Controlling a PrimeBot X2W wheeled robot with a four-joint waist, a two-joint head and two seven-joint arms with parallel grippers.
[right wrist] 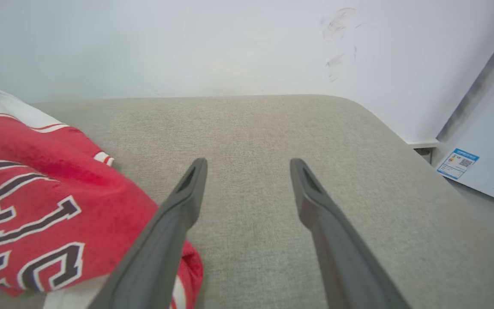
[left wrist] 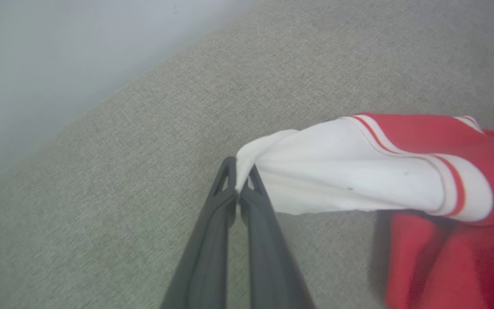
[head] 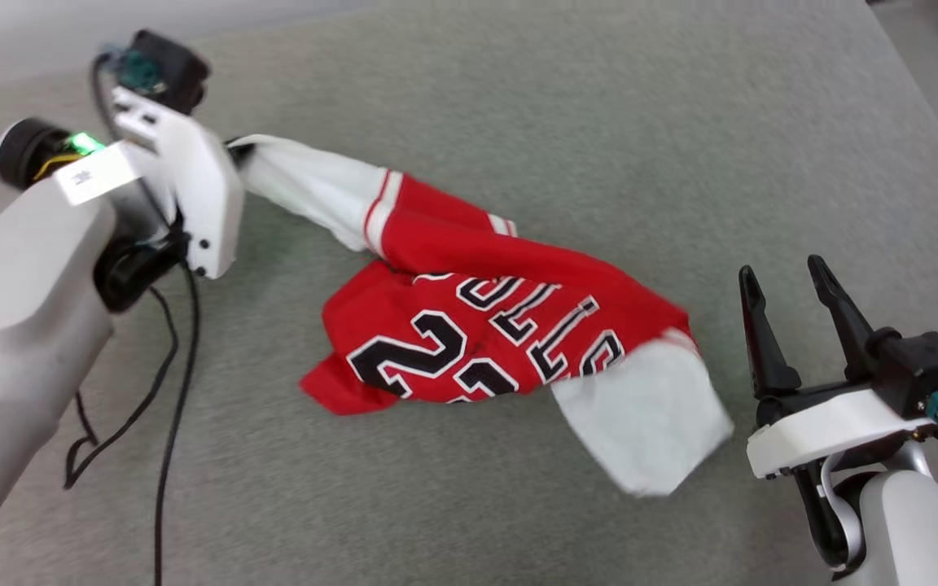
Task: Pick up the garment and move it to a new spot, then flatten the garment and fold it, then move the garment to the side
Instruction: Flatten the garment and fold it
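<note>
Left wrist view: your left gripper (left wrist: pixel 239 174) jaws clamp the limp garment (left wrist: pixel 358 171) by 1 sleeve; right gripper (right wrist: pixel 249 166) jaws apart.

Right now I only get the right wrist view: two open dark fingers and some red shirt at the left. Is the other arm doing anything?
Observer: Yes. The left tool is shut on the tip of a white sleeve.
Operator: So is the shirt in the air?
Observer: Mostly not. In the head view the shirt lies crumpled on the grey cushion; only that sleeve is stretched out toward the tool.
Operator: And near my side?
Observer: The other white sleeve lies spread on the cushion close to the right tool, not touching it.
</note>
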